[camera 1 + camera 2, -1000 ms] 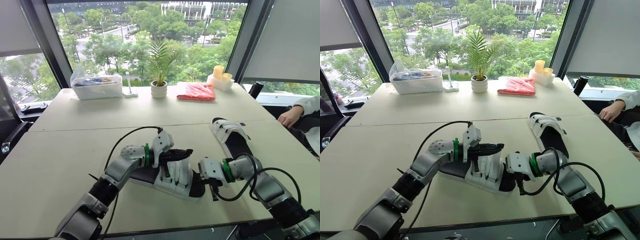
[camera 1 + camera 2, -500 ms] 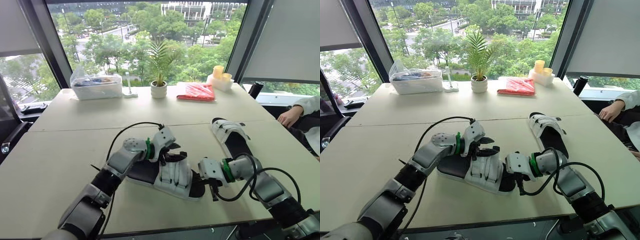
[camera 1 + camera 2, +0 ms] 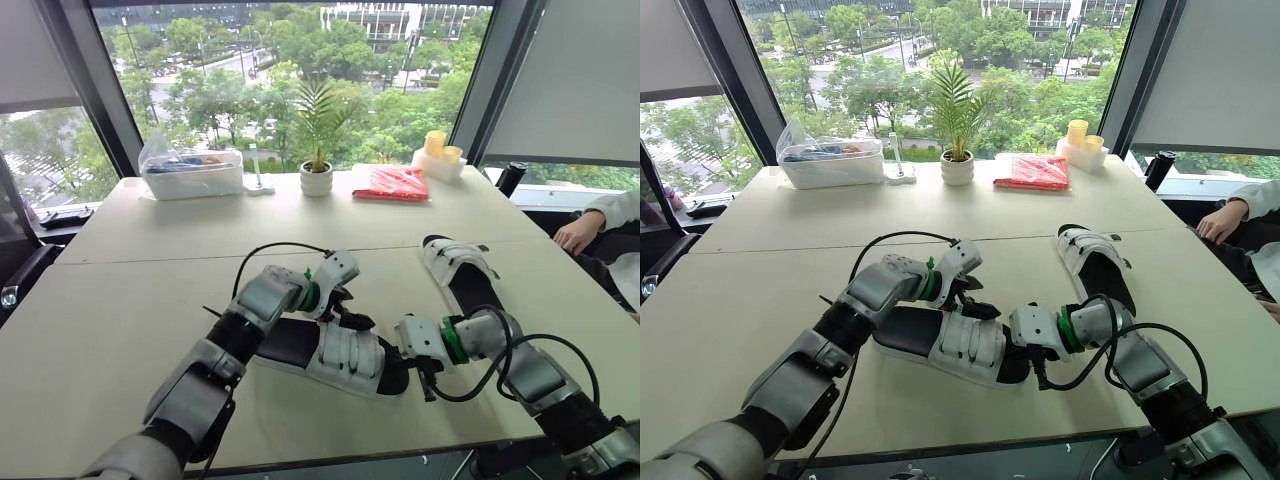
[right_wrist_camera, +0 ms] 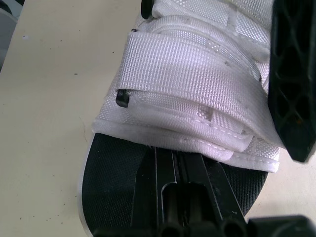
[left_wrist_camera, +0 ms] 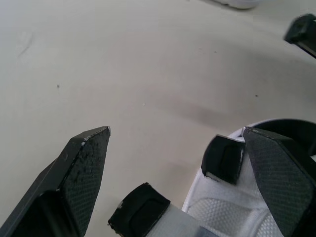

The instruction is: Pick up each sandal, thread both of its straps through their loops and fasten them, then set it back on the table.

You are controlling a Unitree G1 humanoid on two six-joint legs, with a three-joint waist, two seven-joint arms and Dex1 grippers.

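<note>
Near sandal (image 3: 345, 355) flat on worktop (image 3: 120, 300), centre-near; left claw (image 3: 348, 310) released, straddling its far edge, right claw (image 3: 405, 352) at its right end, grip can't tell; second sandal (image 3: 465, 275) farther right.

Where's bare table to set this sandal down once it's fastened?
Bare: the table left of the left gripper, and the band between the near sandal and the far bin, plant and red packet. Crowded: around the right gripper and second sandal.
</note>
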